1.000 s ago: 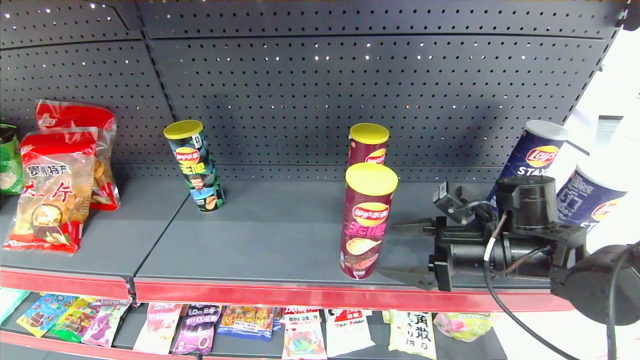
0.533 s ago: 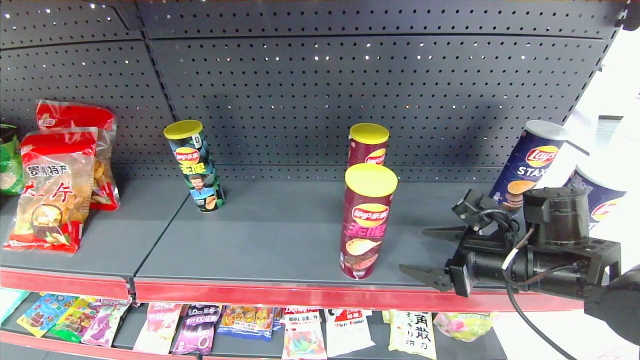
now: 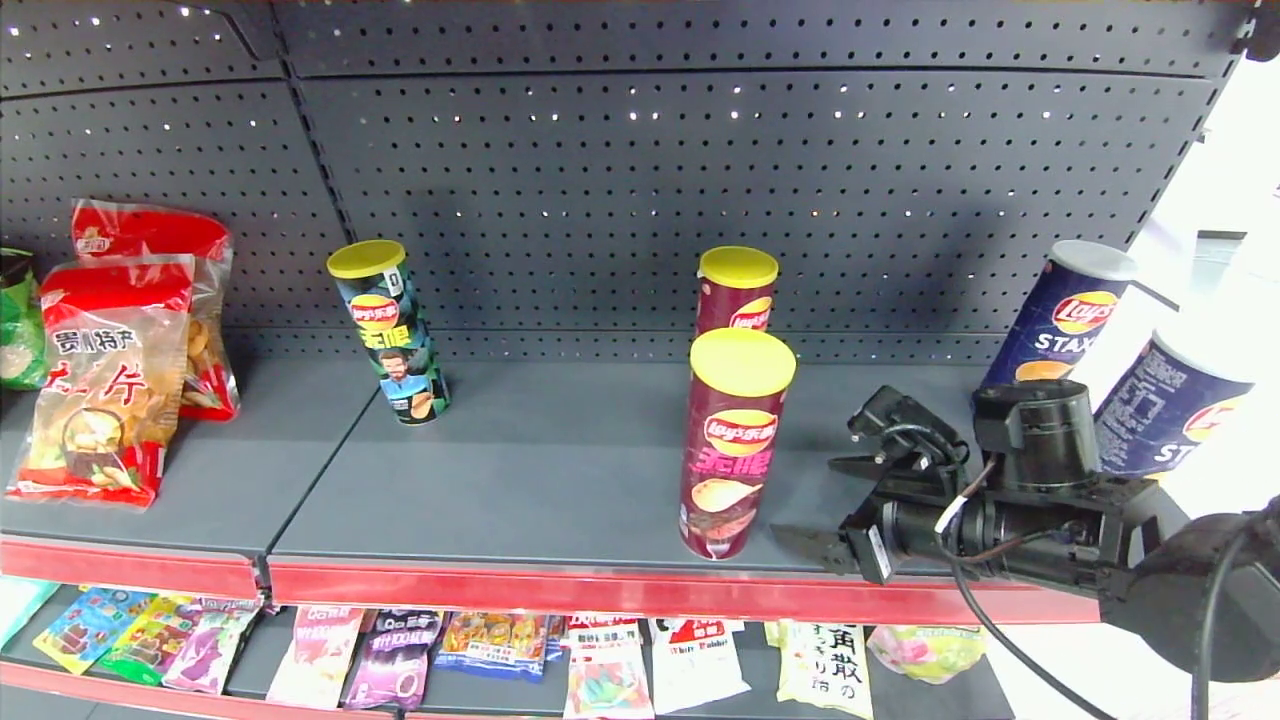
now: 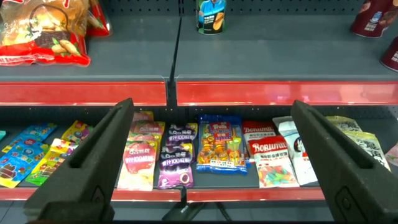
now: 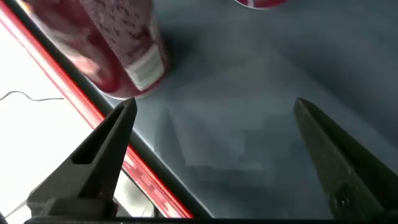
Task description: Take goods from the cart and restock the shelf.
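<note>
Your right hand (image 3: 822, 503) hangs wide open and empty over the front of the grey metal shelf (image 3: 560, 470). Its fingers lie level just beside, but apart from, the tall maroon crisp tube with a yellow lid (image 3: 735, 450), which stands upright close to the shelf's red front lip (image 3: 620, 590). From the right wrist, that tube (image 5: 118, 50) sits beyond one fingertip, outside the spread of the right hand (image 5: 214, 106). A second maroon tube (image 3: 737, 290) stands directly behind it, and a dark teal tube with a yellow lid (image 3: 390, 335) is well off to the left. Two dark blue tubes with white lids (image 3: 1065, 310) crowd in close behind your right wrist. Your left hand (image 4: 212, 106) is low, likewise spread wide and holding nothing, and faces the lower shelf of coloured snack packets (image 4: 217, 149). The front tube is not finished with yet: your right hand is moving back in towards it. It is tall and narrow and has little shelf in front of it, so a hard sideways swing of the nearer finger would likely tip it over the lip. Lifting or turning the wrist carelessly could also clip the blue tubes behind. Move on in to the left and nudge the tube gently across.
</note>
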